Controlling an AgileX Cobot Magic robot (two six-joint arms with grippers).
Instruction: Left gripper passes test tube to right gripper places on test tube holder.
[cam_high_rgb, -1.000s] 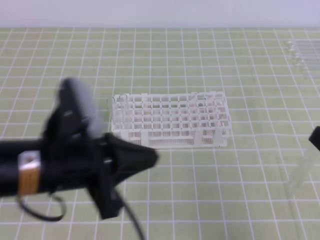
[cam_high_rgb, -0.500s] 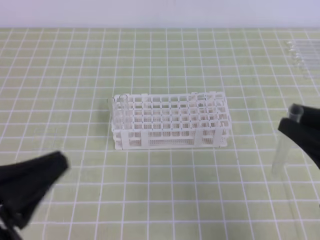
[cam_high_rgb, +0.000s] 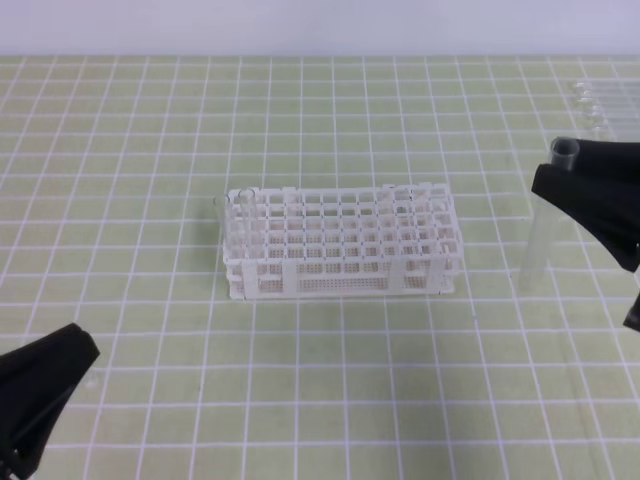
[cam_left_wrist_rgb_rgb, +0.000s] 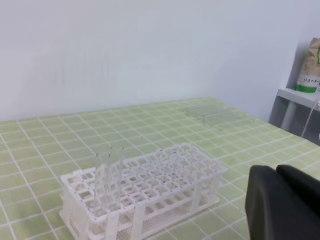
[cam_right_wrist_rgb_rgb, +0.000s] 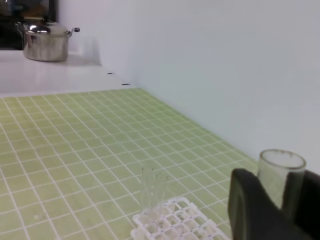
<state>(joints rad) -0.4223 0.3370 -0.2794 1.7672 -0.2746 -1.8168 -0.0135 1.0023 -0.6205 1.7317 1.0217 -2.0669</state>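
The test tube (cam_high_rgb: 541, 228) hangs upright, its open mouth at the top, with my right gripper (cam_high_rgb: 552, 186) shut on its upper part, right of the rack. In the right wrist view the test tube (cam_right_wrist_rgb_rgb: 280, 172) sits between the two dark fingers (cam_right_wrist_rgb_rgb: 246, 202). The white test tube holder (cam_high_rgb: 340, 245) stands mid-table; a clear tube or two (cam_left_wrist_rgb_rgb: 110, 175) stand at its left end. My left gripper (cam_high_rgb: 85, 352) is low at the front left, far from the rack, its fingers (cam_left_wrist_rgb_rgb: 267, 200) together with nothing between them.
A group of several clear tubes (cam_high_rgb: 603, 105) lies at the far right back of the green gridded mat (cam_high_rgb: 330, 130). A metal pot (cam_right_wrist_rgb_rgb: 46, 41) sits on a white counter beyond the mat. A wall closes off the back.
My left arm has drawn back from in front of the rack to the lower left corner. My right gripper has come in from the right edge, carrying the tube up and toward the rack.
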